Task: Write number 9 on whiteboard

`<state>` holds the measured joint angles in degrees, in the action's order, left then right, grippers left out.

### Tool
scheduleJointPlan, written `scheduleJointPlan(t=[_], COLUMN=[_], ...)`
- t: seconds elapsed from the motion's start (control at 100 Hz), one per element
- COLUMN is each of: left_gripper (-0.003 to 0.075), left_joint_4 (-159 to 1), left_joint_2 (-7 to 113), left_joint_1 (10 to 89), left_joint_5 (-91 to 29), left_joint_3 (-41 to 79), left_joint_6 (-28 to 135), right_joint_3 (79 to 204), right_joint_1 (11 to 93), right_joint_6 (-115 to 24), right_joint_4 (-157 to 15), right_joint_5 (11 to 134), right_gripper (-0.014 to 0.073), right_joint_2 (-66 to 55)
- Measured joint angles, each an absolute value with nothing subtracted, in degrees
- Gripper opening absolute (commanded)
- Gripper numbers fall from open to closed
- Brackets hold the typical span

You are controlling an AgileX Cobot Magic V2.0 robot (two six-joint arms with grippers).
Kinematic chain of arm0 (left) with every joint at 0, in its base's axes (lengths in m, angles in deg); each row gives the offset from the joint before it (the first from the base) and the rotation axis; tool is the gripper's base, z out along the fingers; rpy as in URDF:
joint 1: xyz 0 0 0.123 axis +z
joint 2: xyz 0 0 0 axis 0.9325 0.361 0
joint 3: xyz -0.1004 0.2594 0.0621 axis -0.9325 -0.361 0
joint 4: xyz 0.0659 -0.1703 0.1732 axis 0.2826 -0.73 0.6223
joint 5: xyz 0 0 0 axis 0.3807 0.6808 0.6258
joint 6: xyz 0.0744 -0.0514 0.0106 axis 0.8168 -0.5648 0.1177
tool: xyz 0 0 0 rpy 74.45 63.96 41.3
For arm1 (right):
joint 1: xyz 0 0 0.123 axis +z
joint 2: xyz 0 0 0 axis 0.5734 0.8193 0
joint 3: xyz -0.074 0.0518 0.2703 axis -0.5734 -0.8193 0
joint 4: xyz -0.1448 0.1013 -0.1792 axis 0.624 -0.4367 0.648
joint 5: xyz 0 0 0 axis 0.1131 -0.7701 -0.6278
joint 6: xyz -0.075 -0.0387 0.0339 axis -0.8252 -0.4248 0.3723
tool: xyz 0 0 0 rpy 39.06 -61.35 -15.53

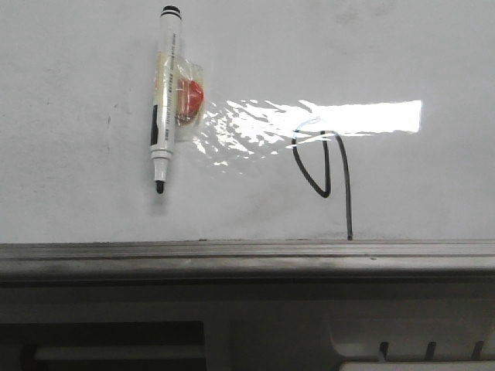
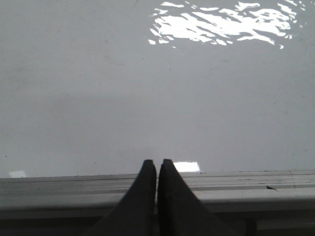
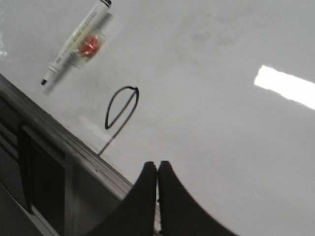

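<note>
Across most of the front view: whiteboard point(image 1: 93, 193), grey metal rail point(image 1: 232, 259) along its lower edge. Right of centre, the number 9 point(image 1: 325, 174) in thin black line: narrow pointed loop, long tail running down to the rail; top of the loop washed out by a bright wrinkled glare patch point(image 1: 325, 120), so the closing stroke hard to make out there. Upper left of that frame: a marker point(image 1: 164, 97) lying on the board, tip pointing down, with a red blob point(image 1: 192, 94) under clear wrapping taped to its side; print on the barrel unreadable. In the right wrist view, marker cap cut off by the frame edge. Left gripper point(image 2: 156, 169) pressed together, empty, tips over the rail. Right gripper point(image 3: 157, 172) likewise closed tight on nothing, apart from the 9. Neither arm seen from the front.
</note>
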<state>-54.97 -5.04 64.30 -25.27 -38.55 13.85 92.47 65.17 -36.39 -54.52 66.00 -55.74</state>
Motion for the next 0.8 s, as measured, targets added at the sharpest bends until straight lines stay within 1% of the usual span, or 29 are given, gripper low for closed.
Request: scheduleJointPlan(t=[0.13, 0.31, 0.47, 0.56, 0.68, 0.8], left_gripper=[-0.0020, -0.0020, -0.0020, -0.0020, -0.0020, -0.0020], left_joint_4=[-54.97, -54.97, -54.97, -54.97, -54.97, -54.97], left_joint_2=[-5.04, -5.04, -5.04, -5.04, -5.04, -5.04], left_joint_1=[64.30, 64.30, 64.30, 64.30, 64.30, 64.30], left_joint_5=[-25.27, -25.27, -25.17, -25.17, -25.17, -25.17], left_joint_3=[-38.55, -38.55, -38.55, -38.55, -38.55, -38.55], left_joint_6=[13.85, 13.85, 13.85, 13.85, 13.85, 13.85], right_joint_3=[87.43, 80.53, 80.22, 80.22, 80.22, 80.33], right_joint_1=[58.52, 47.24, 38.88, 36.18, 34.66, 34.44], right_joint_6=[-36.39, -36.39, -36.39, -36.39, -36.39, -36.39], right_joint_4=[-55.06, -55.53, -55.53, -55.53, -55.53, -55.53], right_joint_5=[68.21, 76.16, 76.16, 72.66, 66.29, 65.89], right_gripper=[-0.0034, -0.0034, -0.0034, -0.0034, -0.0034, -0.0034], right_joint_2=[-55.74, -55.74, -55.87, -56.92, -59.57, -63.12])
